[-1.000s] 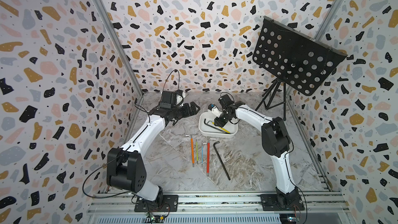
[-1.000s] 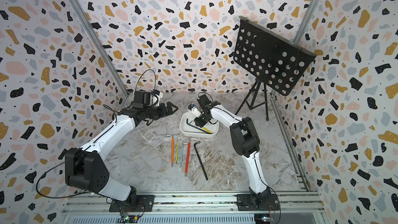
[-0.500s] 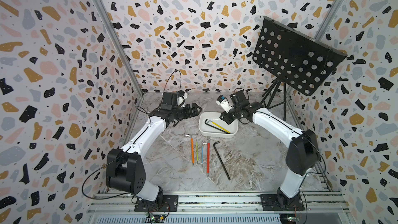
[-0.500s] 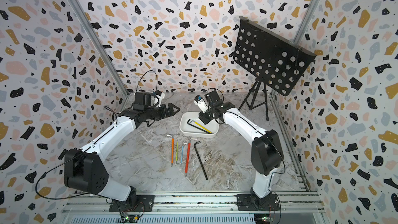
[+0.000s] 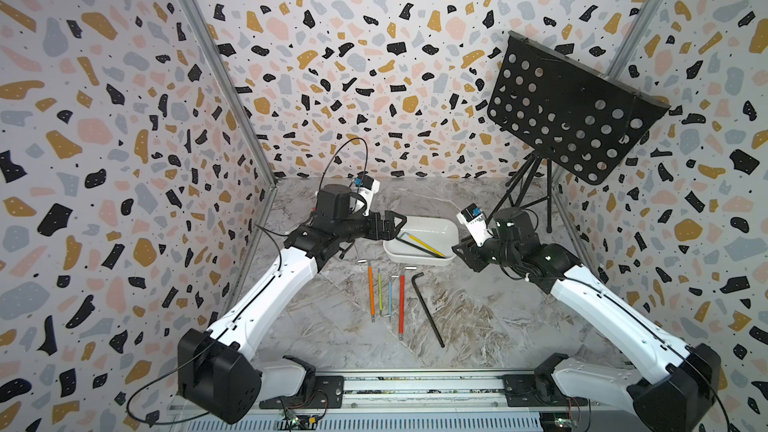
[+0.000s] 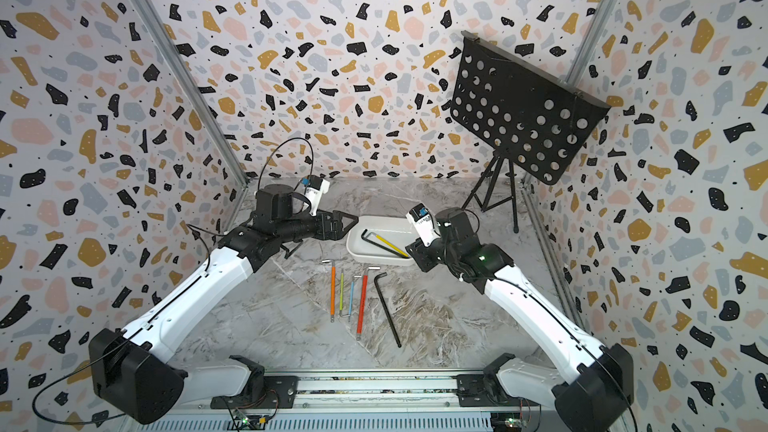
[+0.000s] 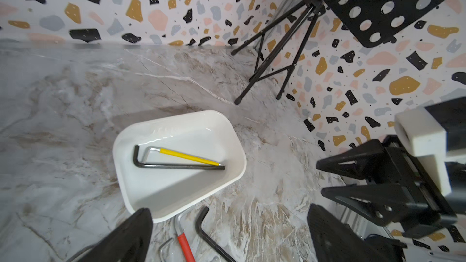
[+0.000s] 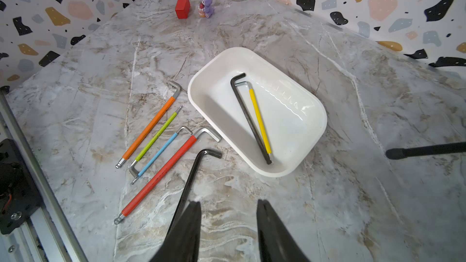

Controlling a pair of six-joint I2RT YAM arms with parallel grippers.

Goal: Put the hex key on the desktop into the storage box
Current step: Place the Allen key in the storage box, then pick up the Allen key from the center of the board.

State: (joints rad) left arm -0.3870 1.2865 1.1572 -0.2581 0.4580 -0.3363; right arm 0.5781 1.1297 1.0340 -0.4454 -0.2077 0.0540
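The white storage box (image 5: 432, 224) (image 6: 376, 222) stands mid-desktop. A black hex key (image 8: 249, 117) (image 7: 176, 165) and a yellow-sleeved one (image 8: 259, 119) lie inside it. In front of the box lie several hex keys on the marble: orange (image 8: 151, 127), green (image 8: 157, 136), blue (image 8: 158, 153), red (image 8: 161, 172) and a long black one (image 8: 191, 175) (image 5: 428, 309). My right gripper (image 8: 228, 203) (image 5: 457, 251) hovers just right of the box, open and empty. My left gripper (image 7: 230, 210) (image 5: 397, 222) is open at the box's left end, holding nothing.
A black perforated music stand (image 5: 569, 118) on a tripod (image 7: 272, 54) fills the back right corner. A red block (image 8: 182, 7) and a purple bunny figure (image 8: 205, 1) stand near the left wall. An aluminium rail (image 5: 415, 384) borders the front edge.
My right gripper has lifted out of the box and drawn back to its right side, its jaws spreading. The black hex key stays in the box. The left arm has moved to the box's left end.
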